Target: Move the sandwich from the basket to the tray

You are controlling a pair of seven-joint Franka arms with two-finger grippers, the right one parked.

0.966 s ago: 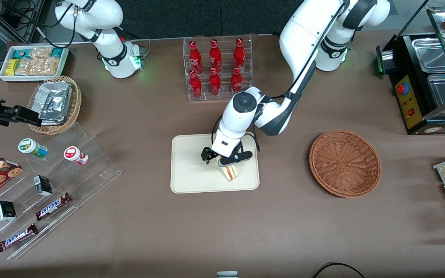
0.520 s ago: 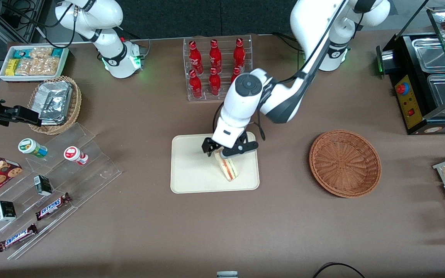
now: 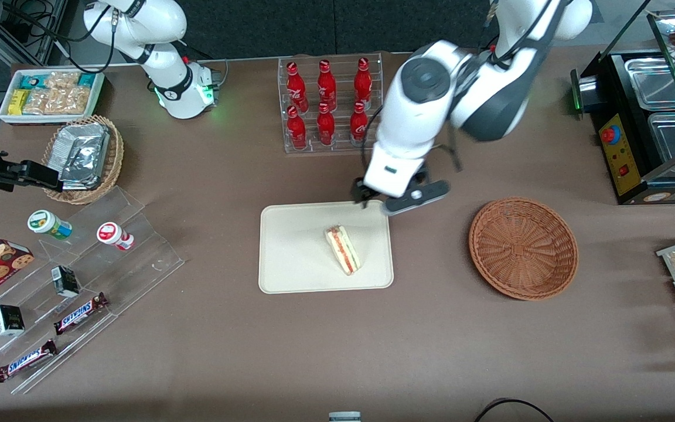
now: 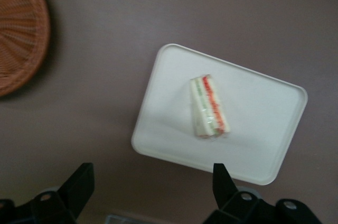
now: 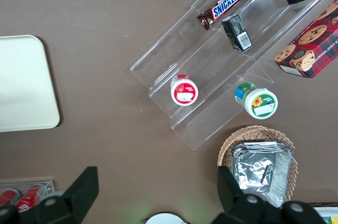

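Observation:
The sandwich (image 3: 343, 250) lies flat on the cream tray (image 3: 290, 258), its red and pink filling edge showing; it also shows in the left wrist view as the sandwich (image 4: 209, 108) on the tray (image 4: 253, 145). My gripper (image 3: 399, 201) hangs open and empty well above the table, over the tray's edge farthest from the front camera, toward the basket. The reddish-brown basket (image 3: 523, 247) sits empty beside the tray, toward the working arm's end; its rim (image 4: 21, 28) appears in the left wrist view.
A rack of red bottles (image 3: 329, 102) stands farther from the camera than the tray. A clear stepped stand with candy bars and cups (image 3: 74, 281) and a tan basket of foil packets (image 3: 84, 157) lie toward the parked arm's end. A black appliance (image 3: 648, 117) stands at the working arm's end.
My gripper let go of the sandwich, rose, and drew away from the camera toward the basket side. The sandwich stays lying on the tray.

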